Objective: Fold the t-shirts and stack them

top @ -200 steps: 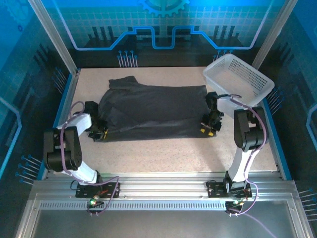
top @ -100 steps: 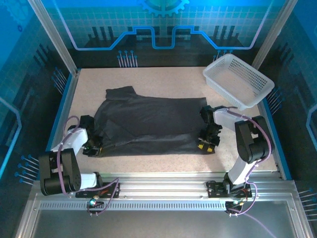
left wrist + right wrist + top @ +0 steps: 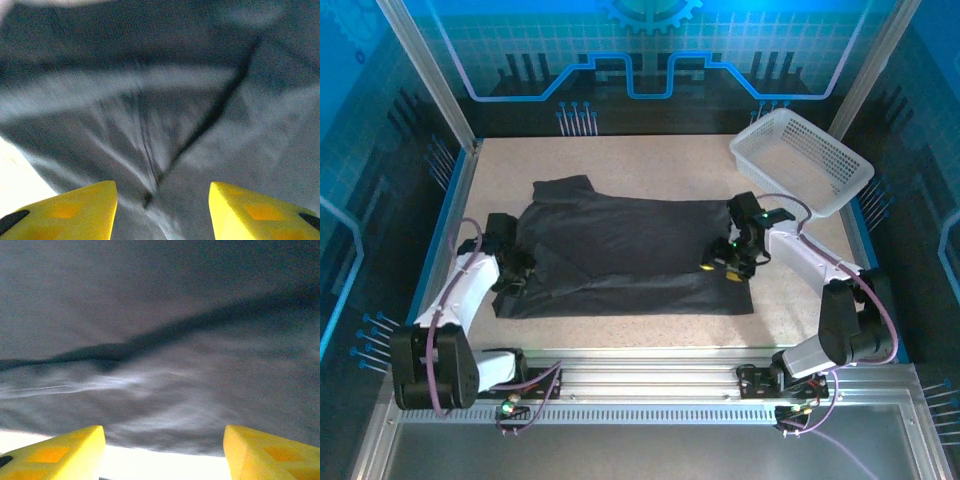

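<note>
A dark charcoal t-shirt (image 3: 620, 250) lies folded flat in the middle of the table, one sleeve pointing to the far left. My left gripper (image 3: 517, 273) sits at its left edge, and in the left wrist view the left gripper (image 3: 162, 212) stands open, its yellow fingertips (image 3: 75, 207) apart over creased cloth (image 3: 165, 115), holding nothing. My right gripper (image 3: 720, 269) hovers over the shirt's right side. In the right wrist view the right gripper (image 3: 165, 455) is open above the cloth's edge (image 3: 160, 390), with nothing between the jaws.
A white lattice basket (image 3: 803, 160) stands tilted at the far right corner. Bare speckled table (image 3: 650, 165) stretches behind the shirt, and a strip runs along its near edge (image 3: 640, 325). Blue rails and walls border the table on both sides.
Both grippers have opened and let go of the shirt. The right gripper has moved left and farther in over the cloth; the left has shifted slightly away from the near edge.
</note>
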Tool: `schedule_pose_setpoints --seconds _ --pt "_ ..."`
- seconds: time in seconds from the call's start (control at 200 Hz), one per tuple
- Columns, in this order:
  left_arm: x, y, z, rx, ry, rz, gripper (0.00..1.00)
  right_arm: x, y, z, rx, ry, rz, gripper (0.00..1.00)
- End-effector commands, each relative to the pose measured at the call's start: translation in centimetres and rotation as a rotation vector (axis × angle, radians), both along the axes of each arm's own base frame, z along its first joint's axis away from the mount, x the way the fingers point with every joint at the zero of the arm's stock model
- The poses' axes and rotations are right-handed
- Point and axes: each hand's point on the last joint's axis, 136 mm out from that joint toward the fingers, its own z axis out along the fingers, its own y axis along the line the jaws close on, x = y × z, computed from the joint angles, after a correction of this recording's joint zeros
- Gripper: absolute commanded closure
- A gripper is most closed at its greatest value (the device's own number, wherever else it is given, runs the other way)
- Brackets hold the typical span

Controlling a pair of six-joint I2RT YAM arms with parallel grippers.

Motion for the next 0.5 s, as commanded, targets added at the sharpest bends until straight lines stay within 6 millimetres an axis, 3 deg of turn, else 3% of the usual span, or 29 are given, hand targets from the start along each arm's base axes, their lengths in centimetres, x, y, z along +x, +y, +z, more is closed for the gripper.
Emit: schedule_pose_setpoints --seconds 0.0,0.145,0.315,0.4,0.495 --pt "-1.7 -3.7 -1.1 -0.154 0.033 0.126 0.47 1.7 5.8 4.2 0.277 -0.164 0.214 0.32" --pt "-1.5 -4.7 -2.3 -0.177 0.034 0.163 0.46 2.4 7.4 5.7 0.354 -0.196 0.235 0.3" --pt "-0.8 -5.4 -3.4 -0.188 0.054 0.162 0.48 2.5 7.5 5.2 0.345 -0.185 0.221 0.3" --pt "-0.8 -5.5 -4.1 -0.172 0.063 0.151 0.54 2.4 7.4 5.2 0.337 -0.18 0.221 0.3" --pt "-0.2 -5.3 -4.5 -0.159 0.047 0.149 0.67 2.3 7.2 5.0 0.325 -0.175 0.216 0.3"
